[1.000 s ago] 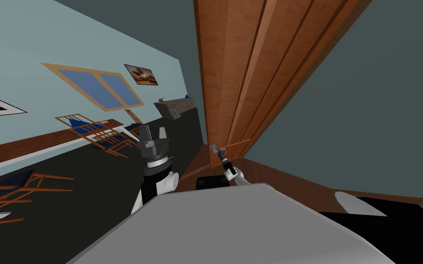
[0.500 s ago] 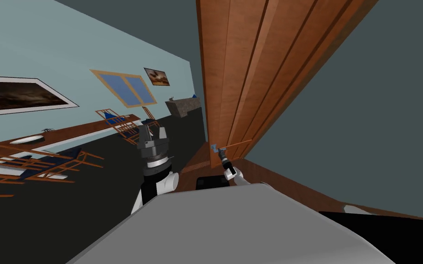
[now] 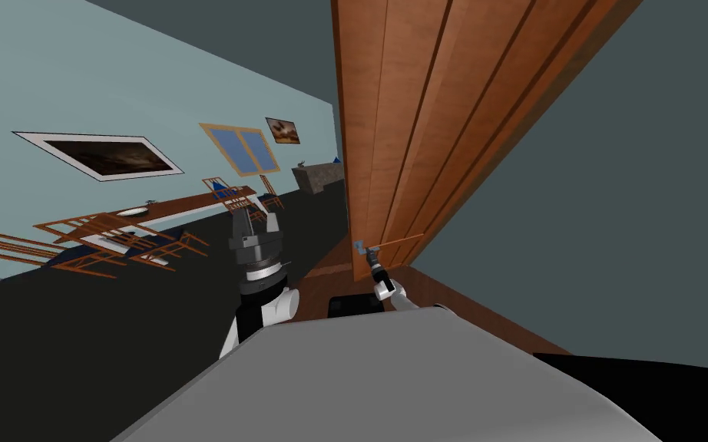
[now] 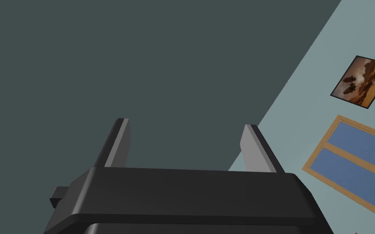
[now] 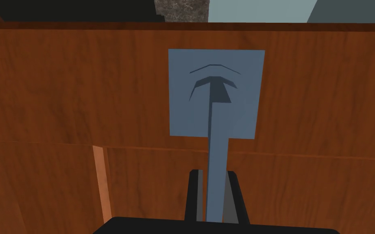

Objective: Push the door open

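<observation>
door: brown wood with long raised panels [image 3: 421, 115], close in front and right of centre, rising past the top of the head view; the far room shows past its left edge.
grey-green wall: dark and plain [image 3: 636, 192], right of the door, with brown floor along its foot.
pale blue wall: [image 3: 53, 77], on the left, running to the far end of the room.
floor: dark [image 3: 76, 345], spreading from near left to the far room.
black area: [image 3: 652, 391], near right corner.
desk: long and brown [image 3: 183, 202], far left against the pale blue wall.
chairs: brown slatted frames [image 3: 107, 245], crowded around the desk.
large picture: dark, white-framed [image 3: 110, 156], on the pale blue wall above the desk.
window: blue panes in a tan frame [image 3: 241, 150], right of the large picture.
small picture: brownish [image 3: 283, 130], just right of the window.
block: grey and mottled [image 3: 315, 176], far, just left of the door's edge.
left claw: [image 3: 255, 216], raised left of the door and apart from it; its fingers [image 4: 119, 142] are spread wide with nothing between them.
right claw: [image 5: 214, 174], at the door's near lower part, pinching the lever [image 5: 217, 158] from both sides.
plate: blue-grey square [image 5: 239, 109], flat on the door's face.
lever: blue-grey bar, running from the plate's middle straight back between the right claw's fingers.
</observation>
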You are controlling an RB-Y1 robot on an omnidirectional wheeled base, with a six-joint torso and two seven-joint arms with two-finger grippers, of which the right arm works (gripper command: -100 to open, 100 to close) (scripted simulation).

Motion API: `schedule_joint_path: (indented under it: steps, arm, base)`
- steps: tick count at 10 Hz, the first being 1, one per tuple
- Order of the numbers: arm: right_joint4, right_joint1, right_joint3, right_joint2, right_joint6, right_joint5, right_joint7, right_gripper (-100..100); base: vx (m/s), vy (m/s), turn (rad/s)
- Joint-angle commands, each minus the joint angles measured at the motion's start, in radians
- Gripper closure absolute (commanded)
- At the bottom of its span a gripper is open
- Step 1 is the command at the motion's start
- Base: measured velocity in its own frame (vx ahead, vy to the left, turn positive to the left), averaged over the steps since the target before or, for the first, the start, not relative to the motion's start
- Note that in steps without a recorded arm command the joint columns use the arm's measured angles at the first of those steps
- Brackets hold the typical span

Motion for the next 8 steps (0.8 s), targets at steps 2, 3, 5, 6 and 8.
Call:
schedule_joint_path:
  steps: [2, 3, 5, 6, 8]
  arm:
    - [0.003, -0.002, -0.013, 0.005, 0.0, -0.013, 0.016, 100]
    - [0.005, -0.003, -0.016, 0.008, -0.001, -0.017, 0.02, 100]
    - [0.008, -0.005, -0.021, 0.014, -0.001, -0.022, 0.028, 100]
    - [0.009, -0.006, -0.022, 0.016, -0.001, -0.024, 0.03, 100]
    - [0.008, -0.004, -0.009, -0.005, 0.001, -0.018, 0.021, 100]
  base:
    - [-0.194, -0.105, 0.222]
    - [-0.179, -0.097, 0.192]
    - [-0.165, -0.107, 0.196]
    - [-0.161, -0.08, 0.159]
    - [-0.077, -0.07, 0.033]
